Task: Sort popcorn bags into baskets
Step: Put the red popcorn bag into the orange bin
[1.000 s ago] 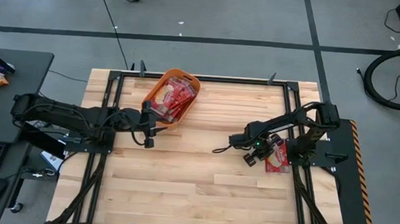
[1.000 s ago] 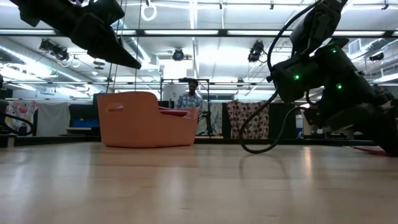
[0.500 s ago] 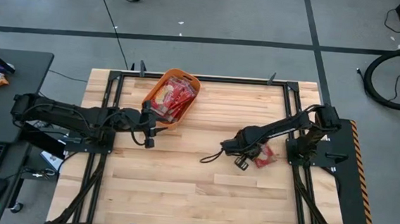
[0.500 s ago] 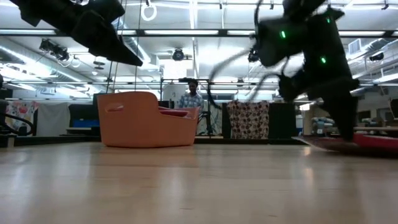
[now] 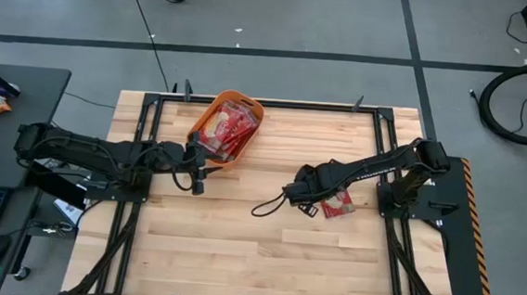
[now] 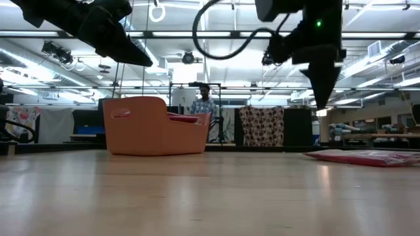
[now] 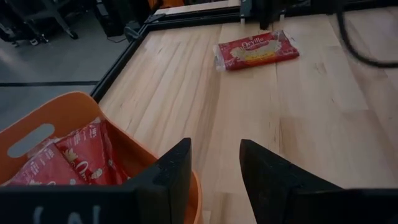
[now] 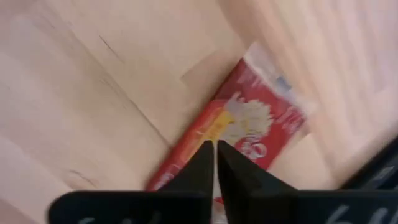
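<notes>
On the left of the wooden table (image 5: 238, 248), the left gripper (image 5: 196, 182) hangs in the air just beside the orange tub (image 5: 212, 116), exactly where it was a second ago. Its fingers (image 7: 175, 171) are set a little apart and hold nothing; it is waiting. The tub sits near the table's far edge and already holds several red bags (image 5: 232, 129), packed close together.

Right of centre, the scene has changed. One second ago the right gripper (image 5: 304, 204) was over by the table's right edge, low over a lone bag (image 5: 339, 204). In the second since, both have travelled toward the middle of the table. The bag now lies flat on the wood, to the right of centre and well apart from the tub. The low view shows it lying on the table with the right gripper raised above the surface and clear of it. In the right wrist view the two fingers (image 8: 202, 163) are pressed together, with only a hairline between them and nothing pinched, pointing down at the bag.

Judging from this, the bag appears to have been dragged closer rather than lifted. It is still outside the tub, so this bag remains to be sorted, and a proper grasp looks to be the next need.
</notes>
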Action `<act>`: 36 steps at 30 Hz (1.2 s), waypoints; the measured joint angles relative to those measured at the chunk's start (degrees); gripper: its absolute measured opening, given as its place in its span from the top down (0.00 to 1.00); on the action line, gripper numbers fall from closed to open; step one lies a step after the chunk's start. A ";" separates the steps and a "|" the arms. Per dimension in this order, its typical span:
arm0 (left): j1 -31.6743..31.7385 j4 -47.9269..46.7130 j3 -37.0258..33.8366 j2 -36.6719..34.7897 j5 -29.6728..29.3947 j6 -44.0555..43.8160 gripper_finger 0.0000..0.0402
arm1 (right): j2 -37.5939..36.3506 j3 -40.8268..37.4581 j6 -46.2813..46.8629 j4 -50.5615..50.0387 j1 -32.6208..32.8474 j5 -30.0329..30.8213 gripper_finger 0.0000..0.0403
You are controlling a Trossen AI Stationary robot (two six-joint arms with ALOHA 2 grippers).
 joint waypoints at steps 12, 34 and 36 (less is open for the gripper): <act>0.00 -0.32 0.00 0.00 0.02 -0.02 0.65 | 0.62 -11.74 13.35 10.13 -0.51 -4.03 0.60; 0.02 -0.39 0.00 0.02 -0.01 0.04 0.65 | 0.97 -19.99 15.30 22.77 -1.21 -2.26 0.43; 0.02 -0.40 0.00 0.02 -0.01 0.04 0.65 | 0.94 -20.44 15.36 22.70 -1.19 -2.04 0.43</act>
